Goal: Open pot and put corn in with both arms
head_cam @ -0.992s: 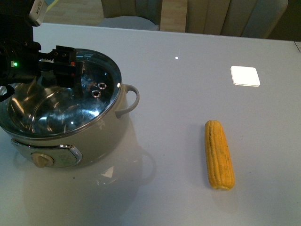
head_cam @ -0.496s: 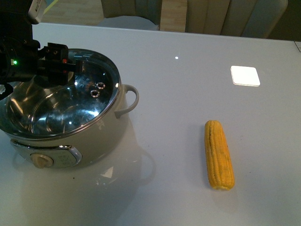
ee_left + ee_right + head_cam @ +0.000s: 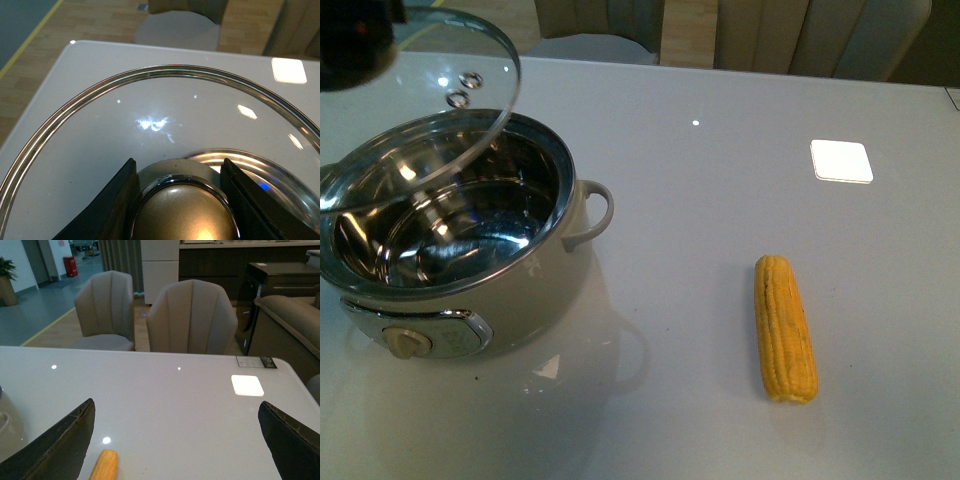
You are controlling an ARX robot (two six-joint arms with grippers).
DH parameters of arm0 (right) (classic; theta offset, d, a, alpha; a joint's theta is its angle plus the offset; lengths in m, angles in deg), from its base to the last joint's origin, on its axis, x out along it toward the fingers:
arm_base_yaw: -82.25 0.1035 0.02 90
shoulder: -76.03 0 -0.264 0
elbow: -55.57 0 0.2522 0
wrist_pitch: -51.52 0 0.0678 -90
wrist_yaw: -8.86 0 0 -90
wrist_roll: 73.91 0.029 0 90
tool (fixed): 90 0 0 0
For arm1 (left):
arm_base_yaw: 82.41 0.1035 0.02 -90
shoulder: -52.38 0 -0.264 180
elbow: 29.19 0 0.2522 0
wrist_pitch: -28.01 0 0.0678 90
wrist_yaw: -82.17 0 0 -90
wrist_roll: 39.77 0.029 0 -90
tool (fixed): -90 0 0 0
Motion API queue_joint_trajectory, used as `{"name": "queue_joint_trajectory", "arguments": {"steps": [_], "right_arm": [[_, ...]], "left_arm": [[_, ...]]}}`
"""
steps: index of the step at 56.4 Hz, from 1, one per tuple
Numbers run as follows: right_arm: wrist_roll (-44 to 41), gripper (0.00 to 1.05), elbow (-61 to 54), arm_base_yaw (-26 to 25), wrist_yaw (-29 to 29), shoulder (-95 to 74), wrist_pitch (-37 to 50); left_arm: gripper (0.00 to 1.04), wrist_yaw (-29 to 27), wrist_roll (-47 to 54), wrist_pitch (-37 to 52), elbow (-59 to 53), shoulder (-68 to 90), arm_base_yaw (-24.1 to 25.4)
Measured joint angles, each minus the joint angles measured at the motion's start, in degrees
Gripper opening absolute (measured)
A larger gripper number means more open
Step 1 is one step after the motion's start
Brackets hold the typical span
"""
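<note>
The cream pot (image 3: 535,275) stands at the table's left, its steel inside showing. The glass pot lid (image 3: 440,120) hangs tilted above the pot's far left part. My left gripper (image 3: 180,200) is shut on the lid's brass-coloured knob (image 3: 182,215); in the front view only a dark part of the arm (image 3: 355,45) shows at the top left corner. The corn (image 3: 785,328) lies on the table to the right of the pot, and its tip shows in the right wrist view (image 3: 103,466). My right gripper (image 3: 180,445) is open and empty above the table, out of the front view.
The grey table (image 3: 720,180) carries a bright white square patch (image 3: 841,161) at the far right. The pot's loop handle (image 3: 592,212) sticks out toward the corn. Chairs (image 3: 192,317) stand beyond the table's far edge.
The lid has risen off the pot and tilted up toward the far left. The left arm has moved up, almost out of the front view. The corn has not moved.
</note>
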Motion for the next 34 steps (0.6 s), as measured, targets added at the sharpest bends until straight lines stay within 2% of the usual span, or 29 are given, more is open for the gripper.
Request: {"name": "queue_joint_trajectory", "arguments": {"steps": [6,20,29,34], "right_arm": [[0.00,0.96,0.00,0.00,0.00,0.00,0.00],[0.00,0.96,0.00,0.00,0.00,0.00,0.00],[0.00,0.96,0.00,0.00,0.00,0.00,0.00],[0.00,0.96,0.00,0.00,0.00,0.00,0.00]], "left_arm": [[0.44,2.91,0.90,0.66,-2.60,-3.21,8.81],[0.44,9.29,4.92,4.83,-8.07,-2.84,23.67],[0.44,10.97,6.95,10.60,-10.25,2.12,30.21],[0.44,11.17,8.57,16.72,-11.50,8.55,32.09]]}}
